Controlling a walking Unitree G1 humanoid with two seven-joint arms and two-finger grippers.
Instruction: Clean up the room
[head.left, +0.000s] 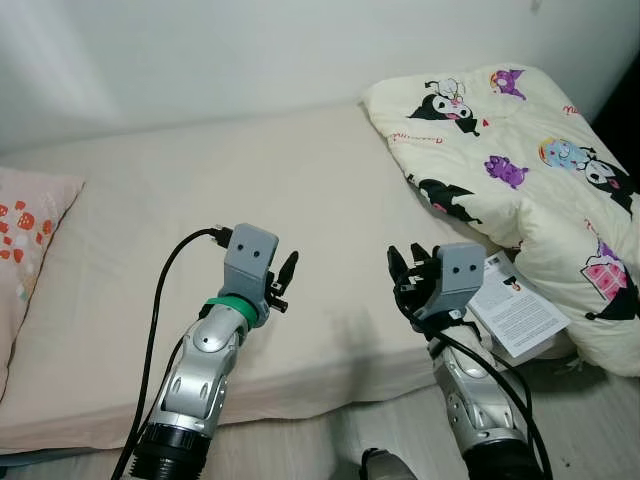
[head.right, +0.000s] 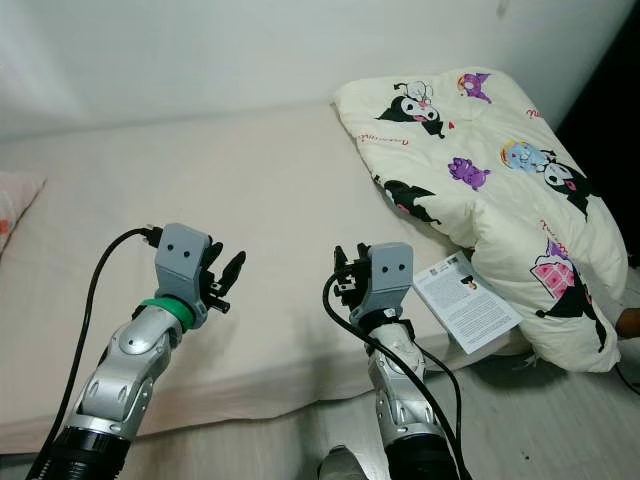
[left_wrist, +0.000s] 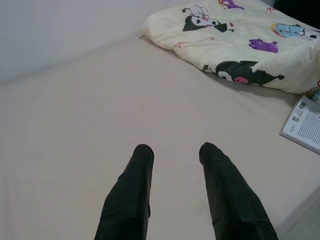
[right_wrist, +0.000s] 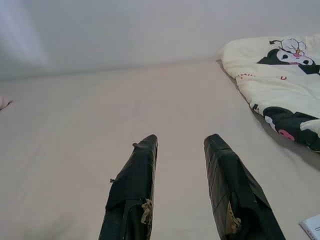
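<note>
Both arms up front, raised over the near edge of the bed (head.left: 330, 180): left gripper (left_wrist: 175, 150) with fingers spread and holding nothing, right gripper (right_wrist: 180, 142) parted and holding nothing too. Just right of the right gripper, a booklet (head.left: 515, 305) lies at the mattress edge, touching the bunched cartoon-print quilt (head.left: 520, 130). Far left, a strawberry pillow (head.left: 25, 240).

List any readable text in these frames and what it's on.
None can be read.
Booklet at the bed's right edge: printed lines, too small to read.
Cartoon-print comforter: small red script beside the figures, too blurred to read.
Strawberry-print pillow: pictures, no words made out.
Left gripper and right gripper: no markings seen.
</note>
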